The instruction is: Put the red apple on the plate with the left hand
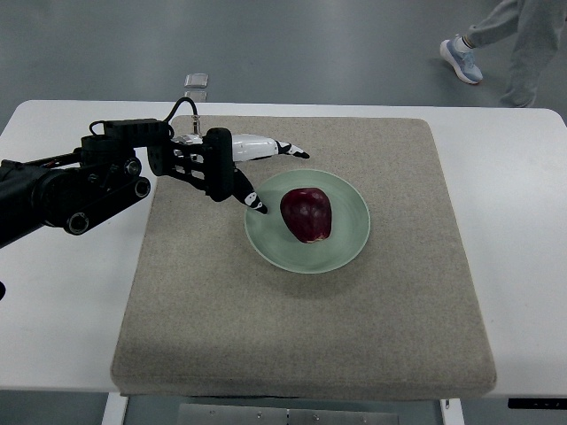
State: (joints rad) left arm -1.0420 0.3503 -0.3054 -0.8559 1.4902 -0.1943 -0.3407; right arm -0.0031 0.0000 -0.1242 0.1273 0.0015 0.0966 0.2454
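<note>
A dark red apple [306,213] rests on the pale green plate [347,248], slightly left of the plate's middle. My left hand [252,170] hovers at the plate's upper left rim, a short gap from the apple. Its fingers [283,148] are spread and hold nothing. The thumb tip sits over the plate's left edge. The black left arm [71,190] runs in from the left edge. The right arm is out of view.
The plate lies on a square beige mat [292,336] covering most of the white table [514,204]. A small clear object [196,82] sits at the table's far edge. A person's legs and shoe [465,60] show on the floor at the top right.
</note>
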